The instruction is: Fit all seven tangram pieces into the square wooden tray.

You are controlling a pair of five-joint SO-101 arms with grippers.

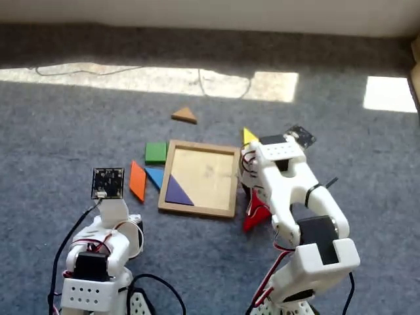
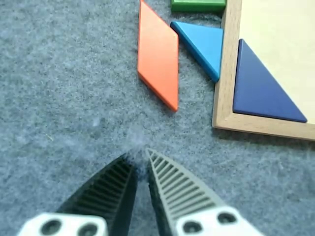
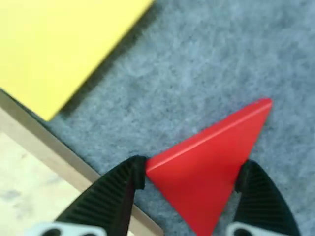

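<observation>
Grip quality is what matters at this step: the right gripper (image 3: 192, 171) has its jaws spread wide across the red triangle (image 3: 206, 167), one ribbed pad at a corner and the other against the opposite edge, and both appear to be in contact. The piece sits on the grey carpet just beside the square wooden tray (image 1: 197, 210), near the yellow triangle (image 1: 249, 136). A corner-and-edge hold can let the piece pivot, so a firm squeeze and a slow lift would probably help before it is carried over the rim. The dark blue triangle (image 1: 177, 192) already lies in one corner of the tray (the rest of the floor looks bare), so the red piece should go down flat and square to a free side. The left gripper (image 2: 140, 157) hangs over the carpet with its jaws almost together, holding nothing, near the orange parallelogram (image 2: 158, 54).
</observation>
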